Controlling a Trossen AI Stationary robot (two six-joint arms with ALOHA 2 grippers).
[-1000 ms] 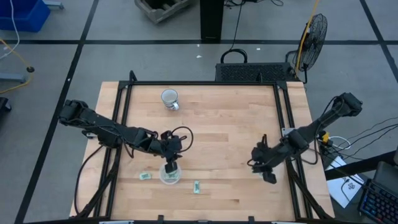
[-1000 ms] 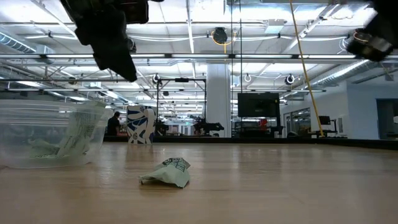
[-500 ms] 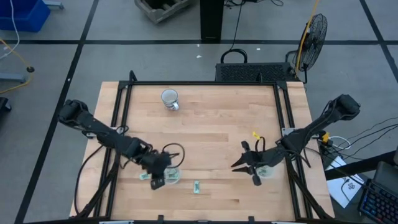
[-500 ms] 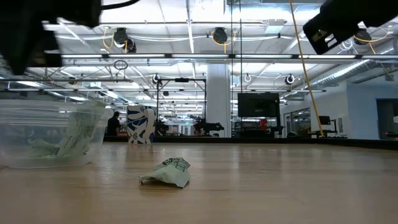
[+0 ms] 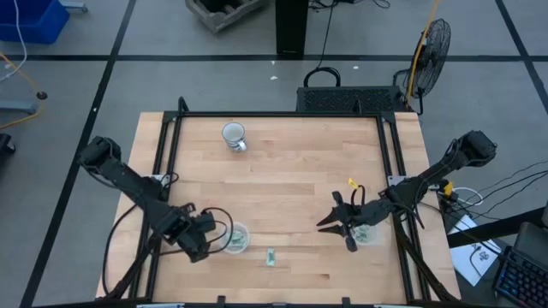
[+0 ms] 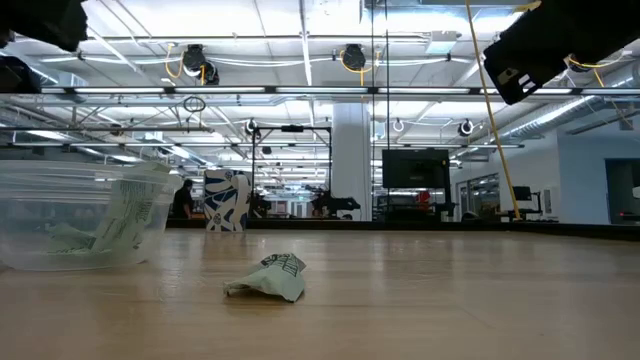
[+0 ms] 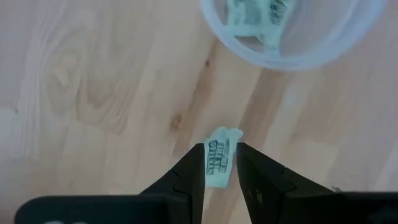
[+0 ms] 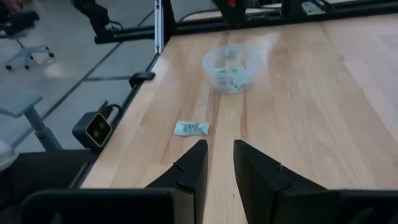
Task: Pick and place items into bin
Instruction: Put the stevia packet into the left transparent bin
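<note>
Hovering over the counter (image 5: 291, 180), my left end effector (image 7: 221, 163) is straddling a pale-green wrapped item (image 7: 220, 160), fingers (image 7: 189, 177) parted either side of it, not clamped yet as far as I can tell. That item is lying just beside the clear cup (image 7: 289, 34), which is already holding a few items (image 7: 255, 15). I'm seeing the cup (image 5: 235, 239) near the counter's front edge, with another loose item (image 5: 271, 257) just beside it. My right end effector (image 5: 336, 224) is hanging released, well apart from the cup, close to a second clear cup (image 5: 368, 233). White mug (image 5: 234, 137) is sitting well behind the first cup.
</note>
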